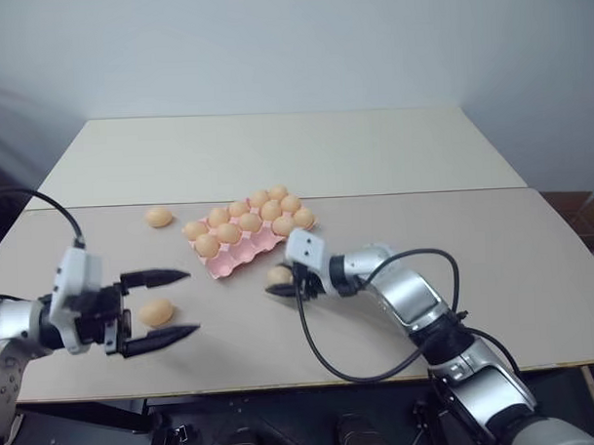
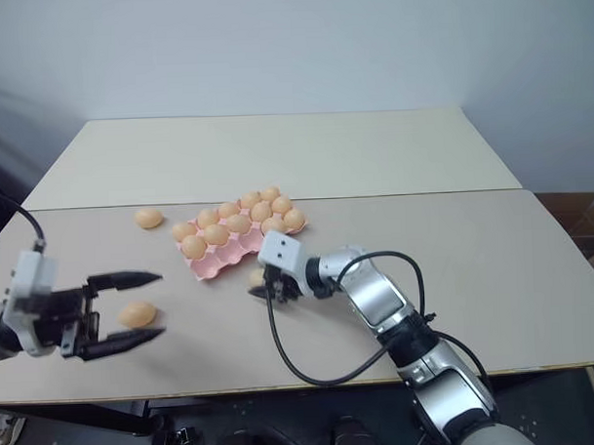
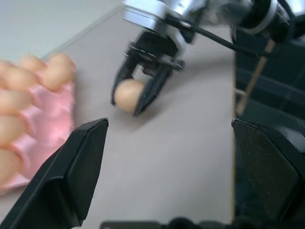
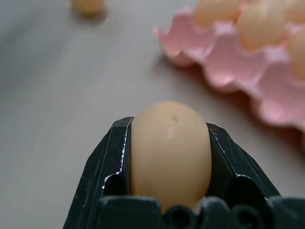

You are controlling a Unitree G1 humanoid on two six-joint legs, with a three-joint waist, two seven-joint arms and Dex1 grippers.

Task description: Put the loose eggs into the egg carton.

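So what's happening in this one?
The robot is filling a pink carton with eggs on a table. Its right hand is shut on an egg just in front of the carton, whose near cups are unfilled. Its left hand is open, with a second egg lying below it on the table. A third egg lies left of the carton.

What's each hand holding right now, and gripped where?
Right hand clamps one loose egg across its sides. Left hand is open, holding nothing.

Egg carton [image 1: 241, 252] mid-table [image 1: 533, 273], two loose eggs [image 1: 159, 218] to its left.
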